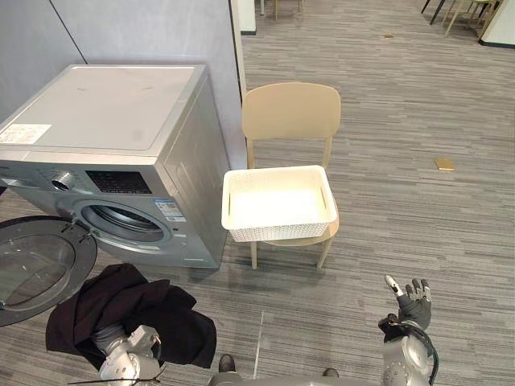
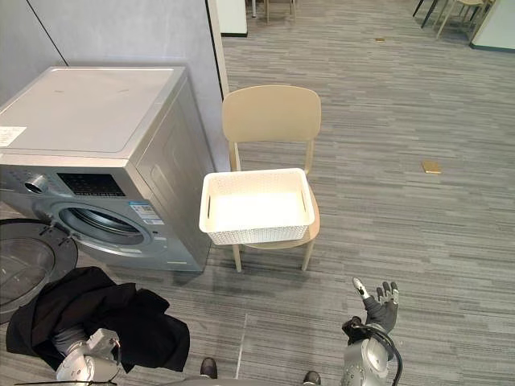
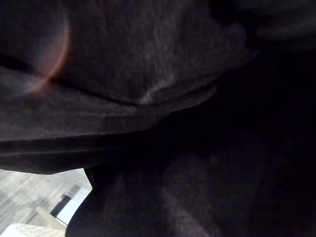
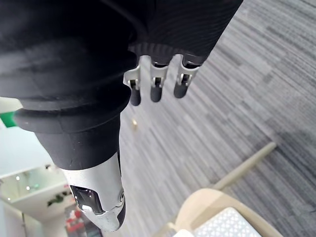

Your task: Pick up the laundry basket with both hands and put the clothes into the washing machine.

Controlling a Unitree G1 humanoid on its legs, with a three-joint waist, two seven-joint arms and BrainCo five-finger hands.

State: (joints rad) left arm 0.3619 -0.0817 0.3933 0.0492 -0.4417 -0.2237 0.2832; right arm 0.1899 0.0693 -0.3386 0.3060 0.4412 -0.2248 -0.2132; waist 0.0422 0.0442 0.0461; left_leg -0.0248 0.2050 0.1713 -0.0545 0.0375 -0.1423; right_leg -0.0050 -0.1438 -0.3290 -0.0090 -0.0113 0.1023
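Grey striped carpet [image 1: 402,121] runs under the washing machine [image 1: 105,112], whose round door [image 1: 36,265] stands open. Dark, limp clothes [image 1: 121,310] drape over the left arm [image 1: 125,355], just below and in front of the drum mouth [image 1: 121,219] (the left hand is buried beneath them, grip untellable). Well to the right, the right hand [image 1: 412,296] is splayed and holds nothing; the white laundry basket [image 1: 278,229] sits bare on a chair [image 1: 291,108]

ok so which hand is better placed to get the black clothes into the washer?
Left. The black clothes are draped over that arm, right beside the open door of the washing machine. The right hand hangs open and empty over the floor, past the chair.
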